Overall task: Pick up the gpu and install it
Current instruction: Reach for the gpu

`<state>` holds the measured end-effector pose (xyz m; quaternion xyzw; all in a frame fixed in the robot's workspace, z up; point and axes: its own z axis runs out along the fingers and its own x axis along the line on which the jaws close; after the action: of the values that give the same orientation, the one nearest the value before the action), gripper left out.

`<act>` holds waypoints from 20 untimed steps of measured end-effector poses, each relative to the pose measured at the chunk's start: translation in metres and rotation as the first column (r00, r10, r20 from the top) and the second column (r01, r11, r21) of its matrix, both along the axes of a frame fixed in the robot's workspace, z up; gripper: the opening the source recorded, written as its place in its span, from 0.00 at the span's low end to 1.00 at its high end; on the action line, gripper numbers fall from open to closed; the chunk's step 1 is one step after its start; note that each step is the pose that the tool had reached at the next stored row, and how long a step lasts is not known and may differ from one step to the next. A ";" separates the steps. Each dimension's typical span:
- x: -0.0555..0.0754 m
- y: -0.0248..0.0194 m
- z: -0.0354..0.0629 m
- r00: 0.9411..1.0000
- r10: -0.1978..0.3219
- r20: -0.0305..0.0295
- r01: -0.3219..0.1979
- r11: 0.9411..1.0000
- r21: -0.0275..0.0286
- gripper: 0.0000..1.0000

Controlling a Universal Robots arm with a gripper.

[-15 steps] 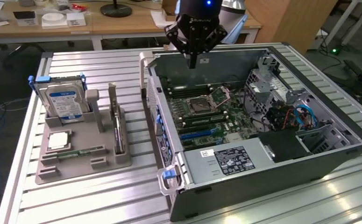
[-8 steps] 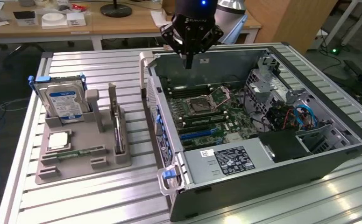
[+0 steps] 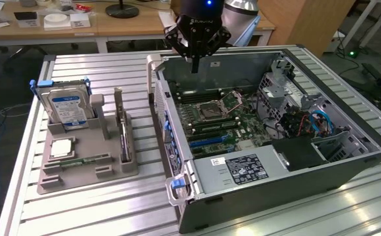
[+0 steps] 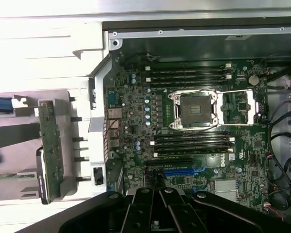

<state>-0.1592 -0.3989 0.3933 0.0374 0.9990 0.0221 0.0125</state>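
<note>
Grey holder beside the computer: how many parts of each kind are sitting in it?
hard drive: 1
gpu: 1
processor chip: 1
memory stick: 1
Total: 4

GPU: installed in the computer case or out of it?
Out. The gpu stands on edge in the grey holder beside the open case.

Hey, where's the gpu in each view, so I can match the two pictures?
Exterior view: gpu stands on edge in the grey holder, on that view's left of the case.
Wrist view: gpu seen edge-on in the holder, outside the case wall.
Shared landmark: the CPU socket on the motherboard.
</note>
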 end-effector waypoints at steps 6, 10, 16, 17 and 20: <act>-0.005 0.0000 0.0000 1.000 0.000 0.000 0.000 1.000 0.000 0.11; -0.009 0.0000 0.0000 1.000 0.000 0.000 0.000 1.000 0.000 0.11; -0.014 -0.0001 0.0000 1.000 0.000 0.000 0.000 1.000 0.000 0.11; -0.015 -0.0001 0.0000 1.000 0.000 0.000 0.000 1.000 0.000 0.11; -0.019 -0.0001 0.0000 1.000 0.000 0.000 0.000 1.000 0.000 0.11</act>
<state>-0.1782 -0.3990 0.3933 0.0374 0.9990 0.0221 0.0125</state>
